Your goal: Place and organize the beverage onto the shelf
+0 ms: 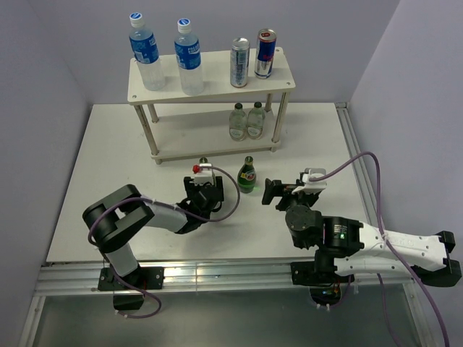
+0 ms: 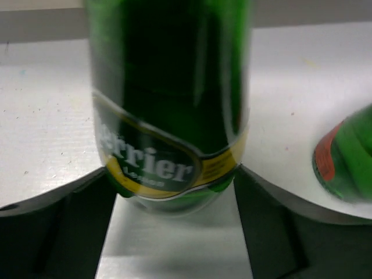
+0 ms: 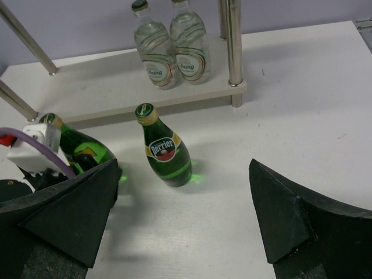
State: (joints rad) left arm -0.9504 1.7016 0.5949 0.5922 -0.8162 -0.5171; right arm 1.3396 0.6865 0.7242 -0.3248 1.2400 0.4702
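Note:
My left gripper (image 1: 205, 186) is closing on a green glass bottle (image 2: 168, 87) with a yellow label, standing on the table; only its cap (image 1: 203, 160) shows from above. A second green bottle (image 1: 247, 176) with a red label stands free just to its right and also shows in the right wrist view (image 3: 168, 154). My right gripper (image 1: 275, 191) is open and empty, a short way right of that bottle. The shelf (image 1: 213, 78) carries two blue-labelled plastic bottles (image 1: 147, 50) and two cans (image 1: 252, 58) on top.
Two clear glass bottles (image 1: 246, 121) stand on the shelf's lower board (image 1: 192, 137), near its right legs. A metal rail runs along the table's right edge (image 1: 354, 155). Purple walls close the back and sides.

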